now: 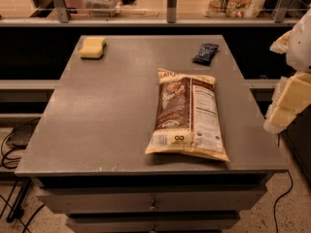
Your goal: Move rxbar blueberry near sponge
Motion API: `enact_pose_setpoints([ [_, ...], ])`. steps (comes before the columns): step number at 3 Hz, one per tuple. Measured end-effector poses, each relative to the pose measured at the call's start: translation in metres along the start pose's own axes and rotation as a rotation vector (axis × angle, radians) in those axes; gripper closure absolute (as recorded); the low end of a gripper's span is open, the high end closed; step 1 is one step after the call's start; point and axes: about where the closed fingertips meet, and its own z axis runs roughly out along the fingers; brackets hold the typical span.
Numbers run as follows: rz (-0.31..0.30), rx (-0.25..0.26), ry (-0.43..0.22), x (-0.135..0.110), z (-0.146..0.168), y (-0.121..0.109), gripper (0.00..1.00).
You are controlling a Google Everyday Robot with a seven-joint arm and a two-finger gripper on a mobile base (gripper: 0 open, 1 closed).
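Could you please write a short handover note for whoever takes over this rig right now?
The gripper hangs off the right edge of the table, beside the chip bag, touching nothing.
The snack bar lies flat at the far right, beyond the chip bag.
The sponge sits at the far left corner, well apart from the snack bar.
Done: nothing; the snack bar is not yet grasped.
Left: reach the snack bar, grasp it, set it beside the sponge.
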Motion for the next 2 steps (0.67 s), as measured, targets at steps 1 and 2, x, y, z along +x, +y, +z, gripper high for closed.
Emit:
enact_pose_setpoints([
  [1, 0.067, 0.058, -0.069, -0.012, 0.011, -0.017, 0.0],
  [2, 0.124, 0.118, -0.167, -0.027, 0.024, -0.055, 0.0],
])
